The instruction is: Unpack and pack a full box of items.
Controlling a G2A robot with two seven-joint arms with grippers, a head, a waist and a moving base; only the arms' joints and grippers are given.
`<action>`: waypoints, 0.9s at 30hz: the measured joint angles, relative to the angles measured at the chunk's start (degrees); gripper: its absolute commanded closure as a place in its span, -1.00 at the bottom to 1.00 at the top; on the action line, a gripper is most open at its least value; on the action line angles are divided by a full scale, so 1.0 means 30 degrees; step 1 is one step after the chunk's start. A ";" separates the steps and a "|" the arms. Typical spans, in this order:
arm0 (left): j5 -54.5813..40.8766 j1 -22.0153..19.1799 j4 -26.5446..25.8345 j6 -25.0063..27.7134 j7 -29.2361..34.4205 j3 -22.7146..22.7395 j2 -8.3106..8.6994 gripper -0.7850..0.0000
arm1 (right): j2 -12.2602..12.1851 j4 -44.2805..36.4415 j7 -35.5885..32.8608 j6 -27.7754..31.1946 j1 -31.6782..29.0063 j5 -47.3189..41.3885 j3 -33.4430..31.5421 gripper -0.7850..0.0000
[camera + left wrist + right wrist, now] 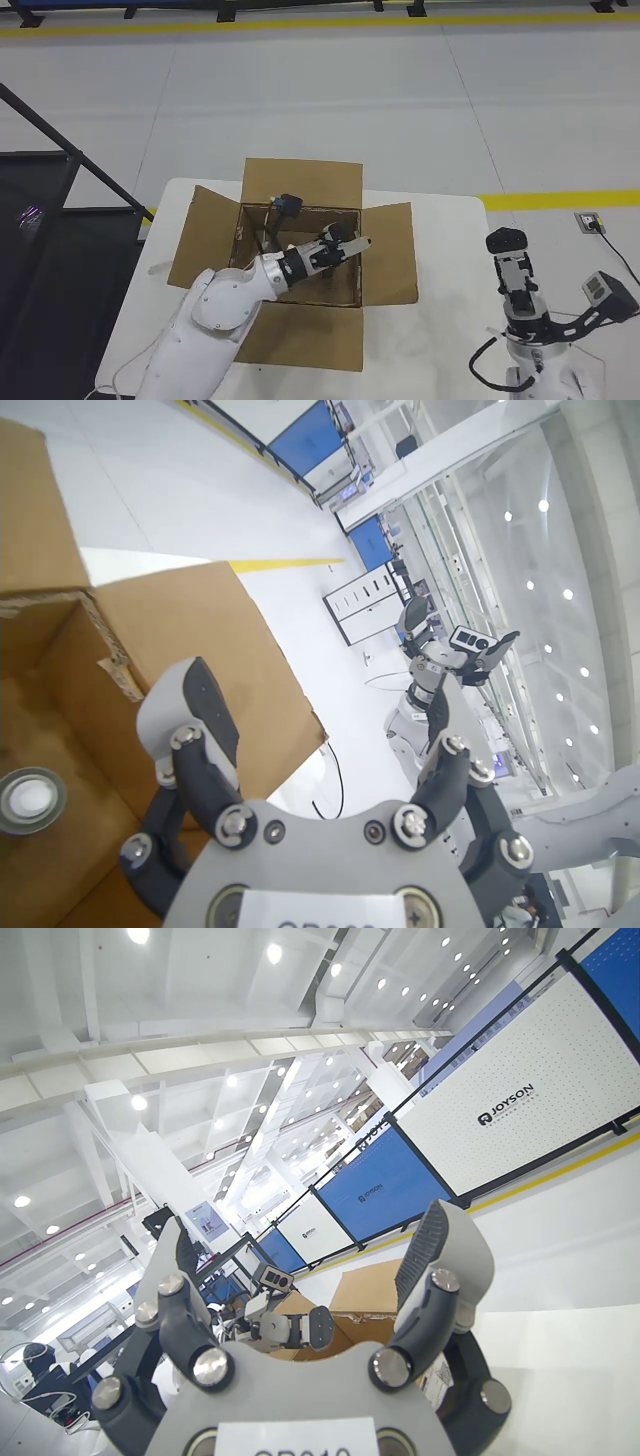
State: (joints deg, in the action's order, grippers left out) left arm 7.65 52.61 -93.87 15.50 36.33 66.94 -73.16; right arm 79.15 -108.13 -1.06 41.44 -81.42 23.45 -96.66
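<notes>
A white label (pixel 320 910) sat on the base of the left gripper (pixel 325 695) and another label (pixel 297 1438) on the base of the right gripper (pixel 305 1223). Both were cut off at the picture's edge, so we could not make out their print. The cardboard box (pixel 300 260) stood open on the white worktop (pixel 450 300) with its four flaps (pixel 390 255) spread outward. From above, the left gripper (pixel 345 243) hung over the box's open mouth, near its right wall, with its jaws wide apart and nothing between them. On the box floor lay a round thing (pixel 30 800) with a clear rim and a white middle; we could not tell what it was. The right gripper (pixel 507 243) stood raised by the worktop's right edge, well apart from the box, with bare worktop between them. Its jaws were also wide and empty. Much of the box's inside lay in shade or behind the left arm.
</notes>
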 measured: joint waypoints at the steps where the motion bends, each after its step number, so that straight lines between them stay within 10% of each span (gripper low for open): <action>1: 0.0013 0.0469 -0.0626 -0.0087 0.0073 0.0655 0.0134 -1.00 | -0.0011 -0.0096 -0.0237 -0.0244 0.0288 0.0276 0.0209 -1.00; 11: -0.1071 0.5204 -0.5026 0.0009 0.0351 0.7673 0.1152 -1.00 | -0.0004 0.0894 -0.4846 -0.3548 0.5122 0.4342 0.4724 -1.00; 20: -0.3354 0.8823 -0.5426 0.1240 -0.0118 1.2743 0.1557 -1.00 | 0.0599 0.4915 -0.9687 -0.7222 1.0611 0.7065 1.0436 -1.00; 27: -0.4458 1.0177 -0.5240 0.1879 -0.0110 1.4279 0.1654 -1.00 | 0.0944 0.6926 -1.1144 -0.7477 1.2465 0.3733 1.1621 -1.00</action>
State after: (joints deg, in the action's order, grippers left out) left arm -5.72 83.14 -109.59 21.14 36.00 109.78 -68.20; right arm 81.98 -87.35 -34.49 19.00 -44.02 34.65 -61.80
